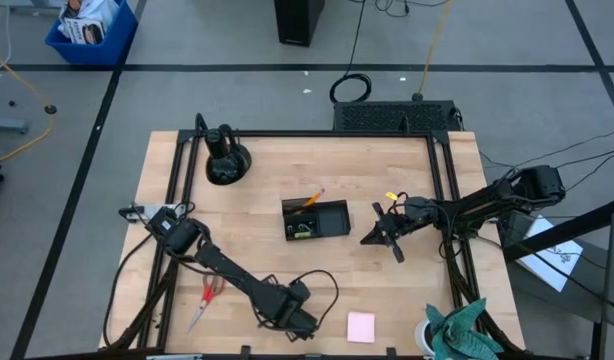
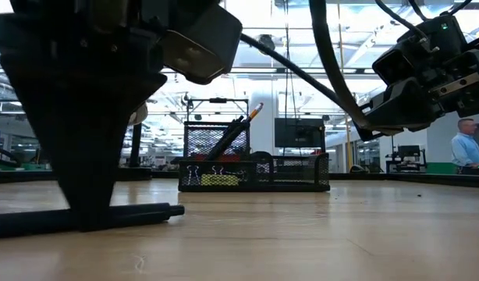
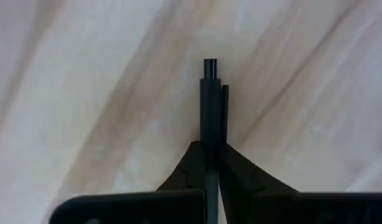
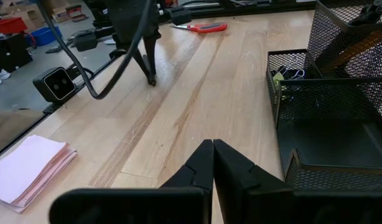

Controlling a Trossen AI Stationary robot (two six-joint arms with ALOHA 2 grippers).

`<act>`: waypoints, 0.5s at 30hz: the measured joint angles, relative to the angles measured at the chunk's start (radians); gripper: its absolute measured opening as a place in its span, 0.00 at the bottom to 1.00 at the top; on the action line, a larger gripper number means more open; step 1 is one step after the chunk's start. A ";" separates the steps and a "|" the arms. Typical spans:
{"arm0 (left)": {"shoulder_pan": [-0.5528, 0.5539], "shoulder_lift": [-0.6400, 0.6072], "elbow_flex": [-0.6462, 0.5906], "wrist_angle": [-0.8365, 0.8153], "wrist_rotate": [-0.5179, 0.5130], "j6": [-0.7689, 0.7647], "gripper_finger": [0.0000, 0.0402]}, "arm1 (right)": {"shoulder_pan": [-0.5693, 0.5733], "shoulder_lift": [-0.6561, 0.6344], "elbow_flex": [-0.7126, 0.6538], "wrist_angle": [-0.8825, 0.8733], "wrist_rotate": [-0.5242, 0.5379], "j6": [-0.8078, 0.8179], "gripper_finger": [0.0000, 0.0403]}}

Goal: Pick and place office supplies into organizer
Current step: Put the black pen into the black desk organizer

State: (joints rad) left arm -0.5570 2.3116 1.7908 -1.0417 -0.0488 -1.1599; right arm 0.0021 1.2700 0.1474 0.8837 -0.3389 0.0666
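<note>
Filling the foreground of the low view, the left gripper (image 2: 90, 211) is standing down on the wooden table (image 1: 407, 300) at its near edge, its two fingers (image 3: 191, 165) pinching shut on a thin black pen (image 3: 211, 106). That pen is lying flat on the wood, its barrel running out between the fingertips and its tip sticking out past them; in the low view it is poking out to either side of the gripper.

Farther back, the black mesh organizer (image 1: 315, 219) is sitting near the table's middle, well apart from the left gripper. An orange pencil (image 1: 312, 199) is leaning upright in its tall compartment, and black clips (image 2: 204, 173) with a yellow-green piece (image 2: 221, 179) are lying in a low one.

Beside the organizer, the right gripper (image 1: 384, 237) is hovering above the table with its fingers (image 4: 203, 163) pressed together on nothing.

Red-handled scissors (image 1: 205, 302) are lying flat near the left arm, and a pink notepad (image 1: 361, 327) is resting at the near edge, just beside the left gripper.
</note>
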 joint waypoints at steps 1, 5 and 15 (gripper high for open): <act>0.000 0.000 0.000 -0.002 -0.022 0.005 0.03 | 0.000 0.000 0.000 0.000 0.000 0.000 0.01; -0.005 -0.023 -0.004 0.002 -0.116 0.053 0.10 | 0.000 0.000 0.000 0.000 0.000 0.000 0.01; 0.000 -0.198 -0.005 -0.003 -0.624 0.197 0.05 | 0.000 0.000 0.000 -0.006 0.001 0.000 0.01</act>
State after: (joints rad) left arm -0.5573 2.1139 1.7854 -1.0442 -0.6725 -0.9627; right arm 0.0021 1.2701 0.1474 0.8772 -0.3382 0.0666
